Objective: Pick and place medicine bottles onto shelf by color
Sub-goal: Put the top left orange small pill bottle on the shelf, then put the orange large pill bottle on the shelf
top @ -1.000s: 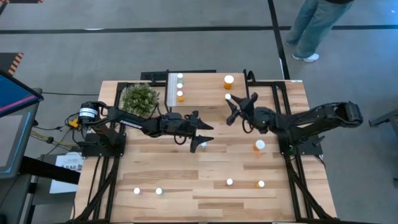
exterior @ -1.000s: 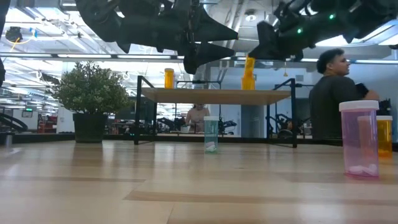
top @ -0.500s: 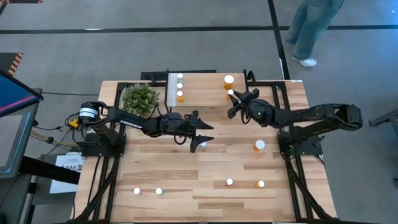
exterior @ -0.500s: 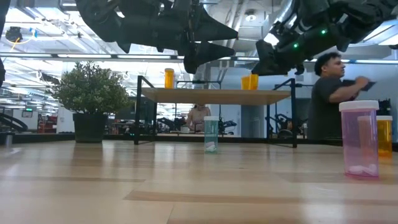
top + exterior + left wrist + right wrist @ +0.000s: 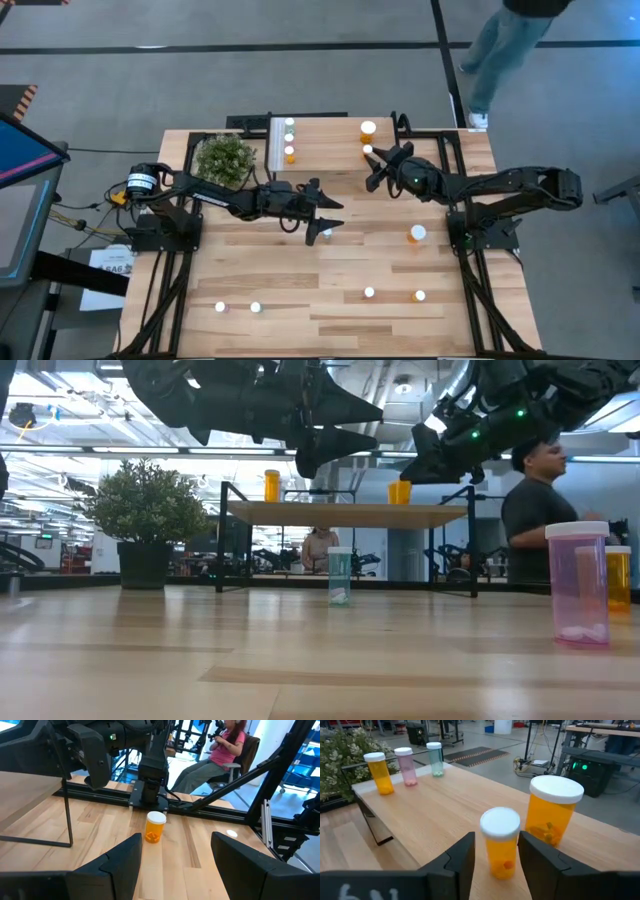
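Fingers of the right gripper (image 5: pixel 495 857) are seen parted around a small round orange bottle (image 5: pixel 501 842) with a smooth white cap, stood on the light-wood shelf (image 5: pixel 330 150) near its right edge. A bigger orange bottle (image 5: pixel 553 810) is set just beside it. The left gripper (image 5: pixel 328 215) is held open over the table's middle.

Light-wood bench (image 5: pixel 250 270) carries potted plant (image 5: pixel 225 158) near far left corner, beside shelf (image 5: pixel 330 145) along far edge. On shelf: three small bottles (image 5: pixel 289 140) at plant-side end, orange (image 5: pixel 379 772), pink (image 5: pixel 406 766), green (image 5: pixel 435 759); two orange bottles (image 5: pixel 368 140) near other end. On bench itself: green bottle (image 5: pixel 340 576) mid-bench, large orange bottle (image 5: pixel 417 234) toward right edge, four small bottles (image 5: pixel 320 299) along near edge.
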Controlling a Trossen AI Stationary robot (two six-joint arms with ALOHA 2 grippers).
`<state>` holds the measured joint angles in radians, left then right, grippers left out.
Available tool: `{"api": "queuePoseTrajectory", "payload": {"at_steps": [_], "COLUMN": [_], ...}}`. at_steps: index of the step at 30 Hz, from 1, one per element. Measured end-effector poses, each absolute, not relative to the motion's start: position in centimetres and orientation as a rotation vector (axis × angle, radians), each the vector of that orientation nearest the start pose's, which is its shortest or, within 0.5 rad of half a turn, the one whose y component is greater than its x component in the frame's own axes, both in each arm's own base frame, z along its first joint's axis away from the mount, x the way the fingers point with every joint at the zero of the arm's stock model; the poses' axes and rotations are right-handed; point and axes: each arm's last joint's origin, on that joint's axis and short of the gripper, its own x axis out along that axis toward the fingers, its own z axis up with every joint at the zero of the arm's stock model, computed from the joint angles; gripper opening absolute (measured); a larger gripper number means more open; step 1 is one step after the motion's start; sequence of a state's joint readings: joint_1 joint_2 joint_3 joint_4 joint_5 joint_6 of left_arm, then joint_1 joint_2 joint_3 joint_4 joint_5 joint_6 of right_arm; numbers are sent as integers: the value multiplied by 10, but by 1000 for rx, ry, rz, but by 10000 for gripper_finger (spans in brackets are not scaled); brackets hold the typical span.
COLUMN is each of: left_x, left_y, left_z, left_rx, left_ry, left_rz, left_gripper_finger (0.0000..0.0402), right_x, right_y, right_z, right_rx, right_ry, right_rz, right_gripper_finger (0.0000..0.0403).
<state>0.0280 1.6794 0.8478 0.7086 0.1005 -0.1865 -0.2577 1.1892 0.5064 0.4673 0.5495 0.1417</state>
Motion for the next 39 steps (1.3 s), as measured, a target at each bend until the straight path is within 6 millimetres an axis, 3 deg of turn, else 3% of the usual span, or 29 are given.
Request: {"api": "queuePoseTrajectory", "payload": {"at_steps": [9, 17, 21, 28, 32, 39], "left_x": [354, 354, 354, 354, 354, 354], "left_y": [6, 6, 6, 6, 5, -2], "left_z": [213, 213, 213, 214, 216, 221], "left_rx": [-195, -196, -196, -196, -192, -186], "left_ry": [129, 131, 131, 125, 107, 63], "left_rz": [-63, -81, -82, -86, -92, -136], "left_gripper_finger": [226, 226, 226, 226, 226, 226], "right_x": [231, 234, 221, 173, 149, 131], "right_y": [-76, -69, -55, -18, 4, 38], "right_z": [227, 254, 276, 299, 289, 245], "right_rx": [84, 41, 60, 183, 315, 415], "right_ry": [167, 385, 436, 390, 394, 499], "right_rz": [-816, -787, -760, -678, -578, -415], "right_gripper_finger": [208, 218, 212, 202, 200, 199]}}
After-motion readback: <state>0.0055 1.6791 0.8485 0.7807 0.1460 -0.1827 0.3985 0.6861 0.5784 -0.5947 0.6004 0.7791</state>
